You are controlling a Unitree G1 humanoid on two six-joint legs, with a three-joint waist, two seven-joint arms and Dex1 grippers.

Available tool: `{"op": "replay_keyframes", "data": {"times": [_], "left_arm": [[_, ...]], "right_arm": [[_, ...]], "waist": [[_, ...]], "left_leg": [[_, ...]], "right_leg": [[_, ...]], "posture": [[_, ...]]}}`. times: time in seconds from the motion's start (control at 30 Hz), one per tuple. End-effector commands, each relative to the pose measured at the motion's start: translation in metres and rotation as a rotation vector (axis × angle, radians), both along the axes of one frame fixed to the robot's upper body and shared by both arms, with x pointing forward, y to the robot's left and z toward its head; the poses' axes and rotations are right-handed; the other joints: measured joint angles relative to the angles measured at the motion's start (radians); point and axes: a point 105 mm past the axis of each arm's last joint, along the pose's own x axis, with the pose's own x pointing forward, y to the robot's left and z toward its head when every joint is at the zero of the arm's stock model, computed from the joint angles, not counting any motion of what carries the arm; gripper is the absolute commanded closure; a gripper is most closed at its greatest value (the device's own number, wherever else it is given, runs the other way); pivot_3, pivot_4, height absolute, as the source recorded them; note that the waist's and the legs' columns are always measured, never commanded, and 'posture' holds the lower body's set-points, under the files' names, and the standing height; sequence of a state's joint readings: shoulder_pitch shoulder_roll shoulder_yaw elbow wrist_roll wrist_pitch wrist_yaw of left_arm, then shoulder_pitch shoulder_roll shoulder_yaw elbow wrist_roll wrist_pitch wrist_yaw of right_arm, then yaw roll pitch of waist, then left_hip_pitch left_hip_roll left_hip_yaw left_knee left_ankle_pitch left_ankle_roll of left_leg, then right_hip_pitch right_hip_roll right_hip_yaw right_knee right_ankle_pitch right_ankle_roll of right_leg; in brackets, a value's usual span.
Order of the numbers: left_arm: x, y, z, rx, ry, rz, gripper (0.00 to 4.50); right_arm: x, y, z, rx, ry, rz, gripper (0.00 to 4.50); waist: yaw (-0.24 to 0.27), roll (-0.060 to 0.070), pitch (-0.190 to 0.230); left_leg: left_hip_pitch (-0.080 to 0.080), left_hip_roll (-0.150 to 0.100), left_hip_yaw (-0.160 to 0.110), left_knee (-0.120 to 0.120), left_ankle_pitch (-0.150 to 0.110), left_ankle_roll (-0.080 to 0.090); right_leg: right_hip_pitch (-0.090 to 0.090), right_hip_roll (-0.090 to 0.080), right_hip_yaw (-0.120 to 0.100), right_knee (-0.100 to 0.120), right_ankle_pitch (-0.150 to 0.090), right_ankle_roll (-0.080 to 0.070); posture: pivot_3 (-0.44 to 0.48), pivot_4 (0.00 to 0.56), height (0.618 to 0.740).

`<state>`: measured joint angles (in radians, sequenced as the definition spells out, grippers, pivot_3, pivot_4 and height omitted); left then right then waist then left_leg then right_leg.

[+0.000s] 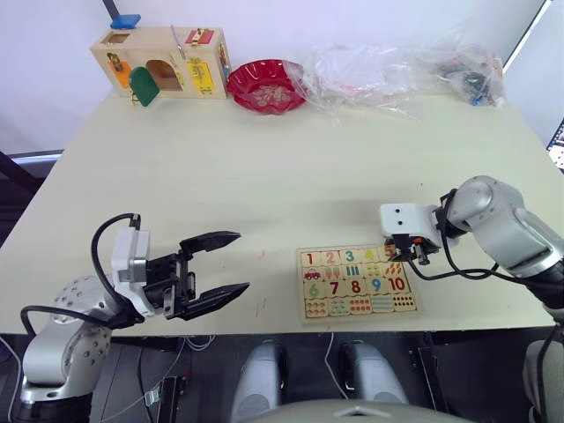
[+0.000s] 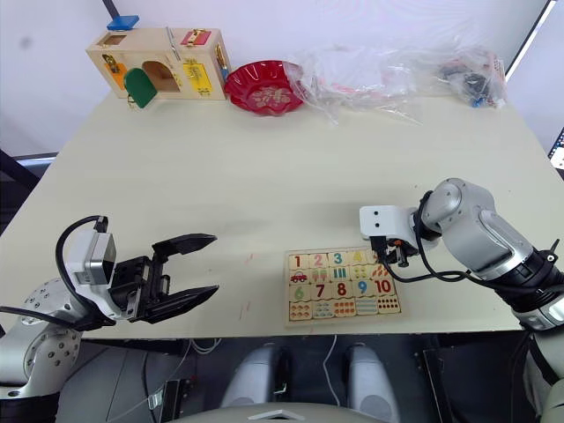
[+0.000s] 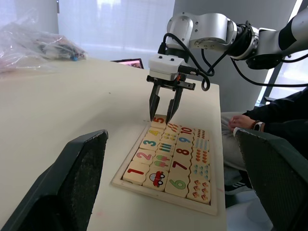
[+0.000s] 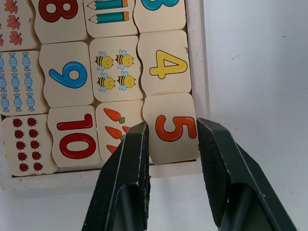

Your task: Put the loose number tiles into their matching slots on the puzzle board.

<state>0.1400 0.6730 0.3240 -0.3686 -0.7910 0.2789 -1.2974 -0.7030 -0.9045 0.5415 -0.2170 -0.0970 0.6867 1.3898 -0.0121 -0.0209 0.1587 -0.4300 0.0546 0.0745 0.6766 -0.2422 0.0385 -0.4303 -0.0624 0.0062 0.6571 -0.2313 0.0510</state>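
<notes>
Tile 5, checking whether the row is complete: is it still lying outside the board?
No, tile 5 lies in the board's corner slot, between the right pincer's fingers.

The puzzle board (image 1: 356, 282) carries the only readable marks — coloured digits. Its top row of tiles reads 1, 2, 3, 4, 5: a red 1 (image 3: 135, 170), a pink 2, a green 3, a yellow 4 (image 4: 167, 64) and an orange 5 (image 4: 175, 128). A lower row reads 6, 7, 8, 9, 10 — the 9 (image 4: 68, 75) blue, the 10 (image 4: 77, 139) red.
</notes>
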Motion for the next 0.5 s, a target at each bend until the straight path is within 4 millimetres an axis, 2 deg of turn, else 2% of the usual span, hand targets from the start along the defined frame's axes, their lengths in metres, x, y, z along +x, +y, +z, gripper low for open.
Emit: {"op": "replay_keyframes", "data": {"times": [0.03, 0.5], "left_arm": [[-0.002, 0.004, 0.005, -0.009, -0.023, -0.001, 0.00], [0.000, 0.016, -0.003, -0.013, -0.016, 0.004, 0.00]], "right_arm": [[0.000, 0.001, 0.003, -0.006, -0.013, 0.020, 3.59], [-0.001, 0.000, 0.003, -0.013, -0.008, 0.023, 3.59]], "waist": [[0.000, 0.000, 0.000], [0.000, 0.000, 0.000]], "left_leg": [[0.000, 0.000, 0.000, 0.000, 0.000, 0.000], [0.000, 0.000, 0.000, 0.000, 0.000, 0.000]], "right_leg": [[0.000, 0.000, 0.000, 0.000, 0.000, 0.000], [0.000, 0.000, 0.000, 0.000, 0.000, 0.000]], "posture": [[0.000, 0.150, 0.740], [0.000, 0.150, 0.740]]}}
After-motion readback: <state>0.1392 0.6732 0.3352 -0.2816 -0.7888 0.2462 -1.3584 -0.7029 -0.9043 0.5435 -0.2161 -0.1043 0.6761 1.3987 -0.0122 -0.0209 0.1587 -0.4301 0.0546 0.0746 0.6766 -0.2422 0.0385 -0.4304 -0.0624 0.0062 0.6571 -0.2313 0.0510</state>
